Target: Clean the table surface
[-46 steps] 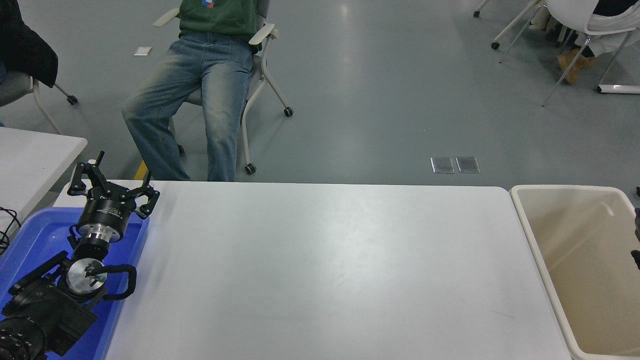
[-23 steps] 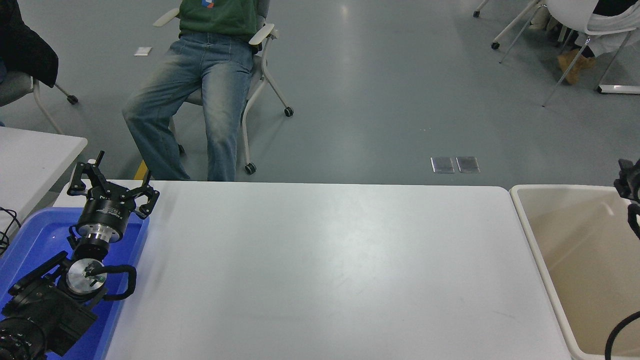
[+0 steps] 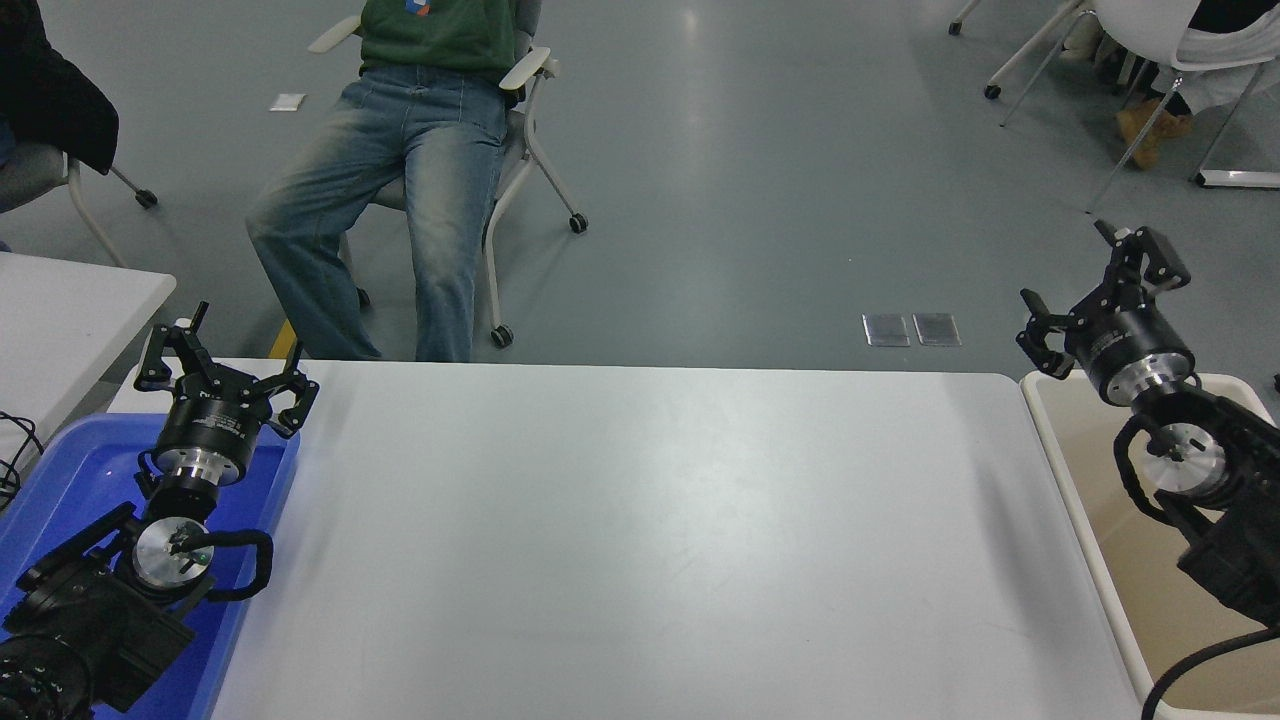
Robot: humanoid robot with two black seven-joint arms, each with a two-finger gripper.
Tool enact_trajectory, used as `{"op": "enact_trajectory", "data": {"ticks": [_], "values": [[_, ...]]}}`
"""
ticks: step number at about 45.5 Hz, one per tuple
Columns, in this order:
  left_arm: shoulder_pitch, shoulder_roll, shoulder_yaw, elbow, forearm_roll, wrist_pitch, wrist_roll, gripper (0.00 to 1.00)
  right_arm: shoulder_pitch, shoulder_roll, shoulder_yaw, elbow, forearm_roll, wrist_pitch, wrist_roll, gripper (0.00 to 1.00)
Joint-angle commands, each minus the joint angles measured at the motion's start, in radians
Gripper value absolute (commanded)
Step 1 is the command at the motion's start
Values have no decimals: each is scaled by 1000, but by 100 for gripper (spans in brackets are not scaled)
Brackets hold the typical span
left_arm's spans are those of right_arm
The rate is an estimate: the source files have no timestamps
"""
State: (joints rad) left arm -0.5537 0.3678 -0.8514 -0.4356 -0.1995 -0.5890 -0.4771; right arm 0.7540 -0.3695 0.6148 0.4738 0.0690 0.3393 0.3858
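Observation:
The table surface [image 3: 640, 540] is a large white tabletop with rounded corners, and I see nothing lying on it. My right gripper [image 3: 1085, 290] is open and empty, raised above the far rim of the beige bin [image 3: 1120, 620] at the table's right end. My left gripper [image 3: 225, 365] is open and empty, parked over the blue tray [image 3: 70, 470] at the lower left.
A person in jeans [image 3: 390, 180] sits on a wheeled chair just beyond the table's far edge. A smaller white table [image 3: 60, 310] stands at the left. More chairs [image 3: 1170, 60] stand at the far right.
My right arm has come into view from the right edge and risen above the bin, with its gripper now showing open. The left arm has not moved.

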Motion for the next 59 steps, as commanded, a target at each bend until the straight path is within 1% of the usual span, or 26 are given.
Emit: {"op": "enact_trajectory", "data": {"ticks": [1, 5, 8, 15, 29, 59], "values": [[0, -1, 0, 0, 0, 0, 0, 100, -45, 75, 16, 31, -3, 38, 30, 100], [0, 0, 0, 0, 0, 0, 0, 100, -71, 83, 19, 26, -3, 37, 85, 100], [0, 0, 0, 0, 0, 0, 0, 100, -76, 106, 19, 9, -2, 35, 104, 100], [0, -1, 0, 0, 0, 0, 0, 100, -76, 145, 17, -66, -2, 41, 105, 100], [0, -1, 0, 0, 0, 0, 0, 100, -79, 215, 2, -70, -3, 32, 131, 100], [0, 0, 0, 0, 0, 0, 0, 100, -61, 213, -1, -130, -23, 37, 131, 100]]}}
